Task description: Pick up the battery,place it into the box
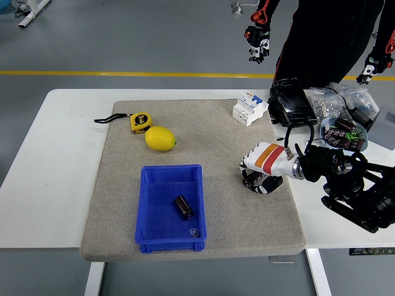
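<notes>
A blue box (171, 208) stands on the grey mat, and a dark battery (183, 206) lies inside it near the middle. My right hand (260, 176), white with a red and orange band, sits on the mat to the right of the box. Its fingers are curled around a second dark battery (252, 180), which shows only partly beneath them. My left arm is out of the picture.
A lemon (160, 139) and a yellow tape measure (140, 122) lie behind the box. A white breaker (249, 108), a black case (292, 102) and a bowl of parts (344, 133) stand at the back right. A person in black stands behind the table.
</notes>
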Motion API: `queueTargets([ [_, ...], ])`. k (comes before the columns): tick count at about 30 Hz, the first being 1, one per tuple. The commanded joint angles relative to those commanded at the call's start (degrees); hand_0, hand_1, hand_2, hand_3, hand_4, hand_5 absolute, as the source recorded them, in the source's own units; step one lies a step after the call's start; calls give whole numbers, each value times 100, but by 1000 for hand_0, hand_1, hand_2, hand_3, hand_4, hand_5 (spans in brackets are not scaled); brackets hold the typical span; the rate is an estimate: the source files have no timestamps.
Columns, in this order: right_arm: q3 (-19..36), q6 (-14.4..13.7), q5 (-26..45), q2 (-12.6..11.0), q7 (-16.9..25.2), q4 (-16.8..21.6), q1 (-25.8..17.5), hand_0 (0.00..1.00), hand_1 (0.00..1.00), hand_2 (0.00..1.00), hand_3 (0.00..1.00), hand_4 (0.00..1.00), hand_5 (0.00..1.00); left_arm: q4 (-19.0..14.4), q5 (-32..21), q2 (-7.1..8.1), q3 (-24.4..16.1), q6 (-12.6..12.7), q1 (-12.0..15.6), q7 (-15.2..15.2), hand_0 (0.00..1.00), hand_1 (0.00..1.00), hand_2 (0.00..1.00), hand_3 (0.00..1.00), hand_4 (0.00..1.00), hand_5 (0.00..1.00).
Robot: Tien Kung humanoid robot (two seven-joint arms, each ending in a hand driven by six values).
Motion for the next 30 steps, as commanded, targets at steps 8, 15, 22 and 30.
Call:
queueTargets([
  [8,17,3,227,-9,54,-117,-62,412,463,531,511,653,342,-7,-12,-8,24,0,-3,-7,579,602,631,579,624,584],
  [15,20,68,288,-27,63,-115,-67,342,423,493,489,625,336,-11,-2,-8,28,-2,-7,-6,579,601,630,578,624,585],
  [22,-7,62,362,-43,77,-89,-51,282,405,481,482,610,341,-10,4,-5,24,-2,-4,-8,579,604,631,578,623,585],
  [30,-71,-20,443,-73,66,-14,-16,237,388,475,475,581,335,-7,33,6,8,-13,2,-6,579,604,630,577,622,586],
])
